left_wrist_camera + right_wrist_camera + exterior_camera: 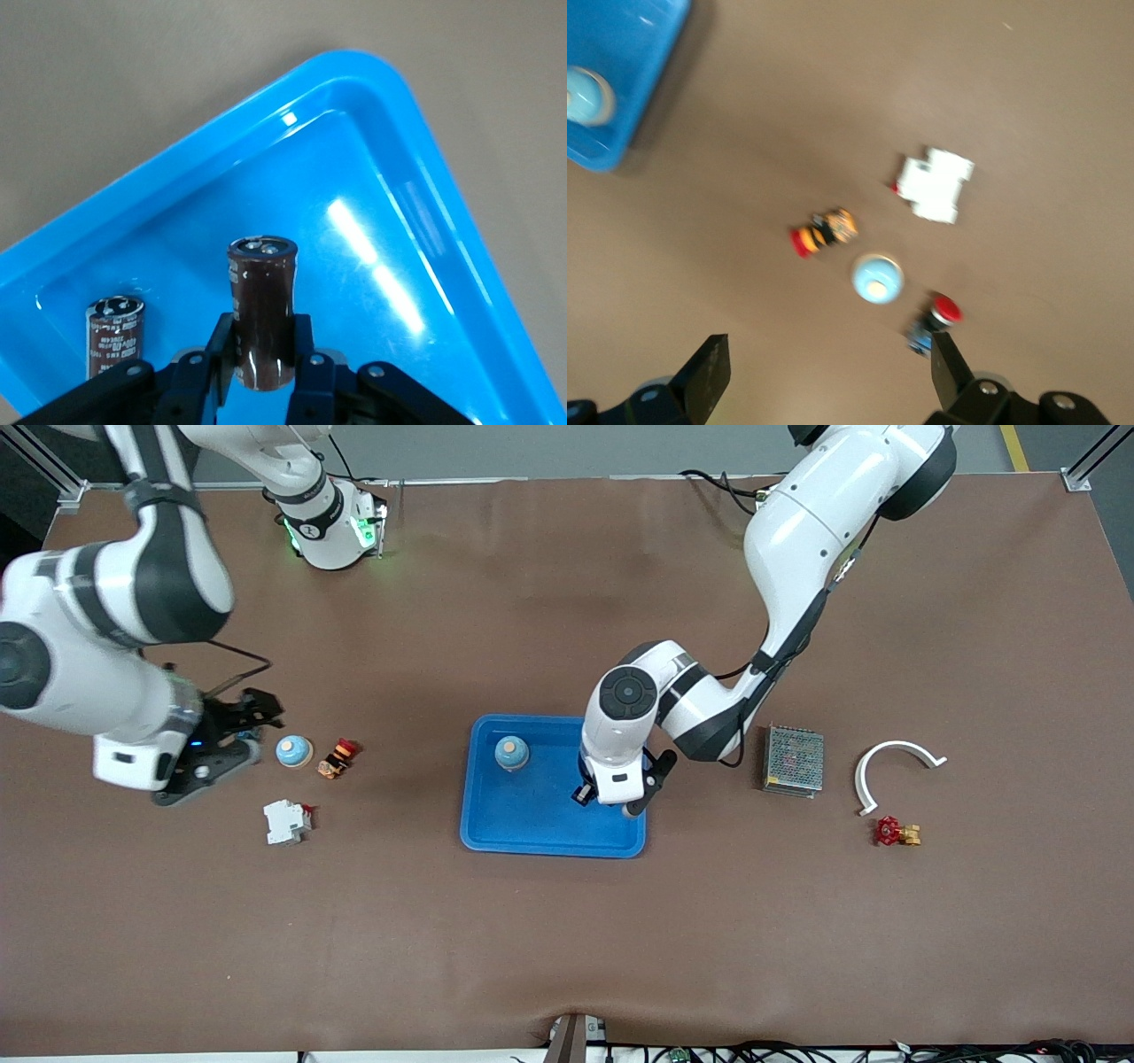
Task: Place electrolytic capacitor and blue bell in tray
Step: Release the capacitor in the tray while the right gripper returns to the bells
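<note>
The blue tray (532, 828) lies mid-table. A blue bell (511, 753) stands in it. My left gripper (611, 793) is over the tray, shut on a dark brown electrolytic capacitor (262, 301) held level between its fingers (262, 341). A second capacitor (114, 341) lies on its side in the tray (372, 221) beside it. Another blue bell (292, 750) sits on the table toward the right arm's end. My right gripper (252, 717) is open and empty beside that bell, which also shows in the right wrist view (877, 278) past the open gripper (828, 372).
Near the loose bell lie a red-and-yellow part (337, 757), a white breaker (287, 820) and a red push button (935, 323). A grey mesh box (794, 759), a white curved piece (895, 766) and a red-gold valve (897, 832) lie toward the left arm's end.
</note>
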Robot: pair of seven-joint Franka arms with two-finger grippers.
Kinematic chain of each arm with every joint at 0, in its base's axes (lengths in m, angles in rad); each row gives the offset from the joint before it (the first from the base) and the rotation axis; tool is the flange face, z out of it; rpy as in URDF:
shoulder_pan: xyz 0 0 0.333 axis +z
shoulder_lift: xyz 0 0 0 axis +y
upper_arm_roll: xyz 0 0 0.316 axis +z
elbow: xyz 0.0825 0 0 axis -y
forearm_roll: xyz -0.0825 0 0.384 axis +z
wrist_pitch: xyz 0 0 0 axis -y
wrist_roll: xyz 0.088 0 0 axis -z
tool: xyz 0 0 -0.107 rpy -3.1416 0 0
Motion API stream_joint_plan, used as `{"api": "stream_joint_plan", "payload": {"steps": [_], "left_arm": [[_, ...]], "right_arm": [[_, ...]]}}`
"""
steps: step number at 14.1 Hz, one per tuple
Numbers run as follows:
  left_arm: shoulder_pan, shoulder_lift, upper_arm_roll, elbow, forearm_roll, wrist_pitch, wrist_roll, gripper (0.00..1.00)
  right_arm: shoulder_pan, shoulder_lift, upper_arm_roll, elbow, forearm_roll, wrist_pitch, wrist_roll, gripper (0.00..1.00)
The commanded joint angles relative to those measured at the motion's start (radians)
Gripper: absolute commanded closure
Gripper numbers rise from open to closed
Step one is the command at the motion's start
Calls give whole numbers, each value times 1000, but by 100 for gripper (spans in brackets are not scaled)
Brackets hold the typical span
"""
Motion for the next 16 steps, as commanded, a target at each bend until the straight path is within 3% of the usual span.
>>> {"api": "stream_joint_plan", "payload": {"steps": [1, 2, 3, 4, 6, 8, 12, 16], "left_arm": [[-3, 35, 9, 31, 5, 0, -14, 100], [4, 35, 9, 29, 5, 0, 9, 100], [9, 35, 9, 26, 3, 0, 31, 93], [7, 39, 9, 26, 5, 0, 35, 69], [9, 35, 9, 28, 5, 0, 34, 0], [13, 23, 9, 31, 17, -5, 52, 0], [79, -60, 0, 32, 14, -92, 194, 0], [161, -197, 2, 25, 16, -248, 472, 0]], "right_arm": [[-126, -5, 22, -41, -9, 5, -103, 0], [-151, -7, 22, -55, -9, 8, -103, 0], [-168, -14, 22, -87, -9, 30, -101, 0], [-176, -39, 22, -145, -9, 82, -91, 0], [-187, -102, 22, -317, -6, 244, -31, 0], [-187, -128, 24, -423, 6, 350, 36, 0], [-181, -152, 25, -500, 21, 415, 142, 0], [-171, -162, 28, -630, 30, 568, 142, 0]]}}
